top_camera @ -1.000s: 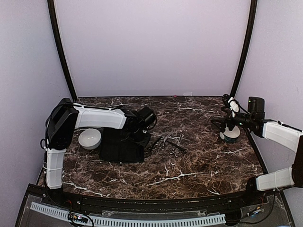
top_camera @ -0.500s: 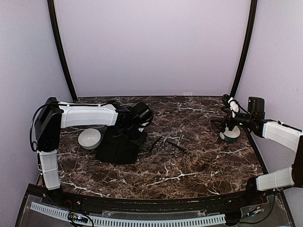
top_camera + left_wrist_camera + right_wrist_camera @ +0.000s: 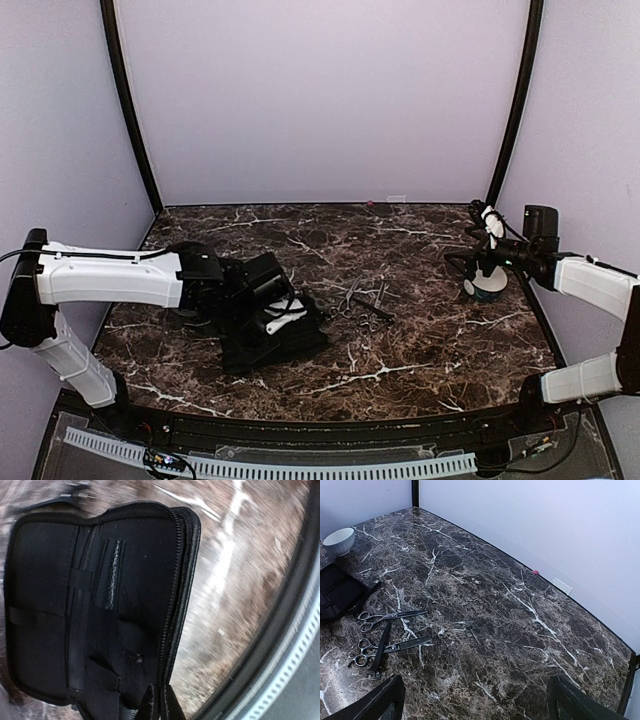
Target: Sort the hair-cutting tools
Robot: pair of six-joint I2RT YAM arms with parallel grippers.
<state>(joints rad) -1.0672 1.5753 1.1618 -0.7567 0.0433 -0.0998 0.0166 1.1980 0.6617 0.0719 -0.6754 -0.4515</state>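
Mostly veined marble table (image 3: pixel 430 350), flat black fabric case (image 3: pixel 50 580), slim silver scissors (image 3: pixel 395 615)

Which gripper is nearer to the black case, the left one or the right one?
Left. The left gripper is at the case, its fingers shut on the edge. The right gripper is far off at the right side of the table, open.

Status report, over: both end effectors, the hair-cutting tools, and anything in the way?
Left end effector shut on black case edge. Right end effector open, empty. The hair-cutting tools loose on table, untouched. Nothing covers them.
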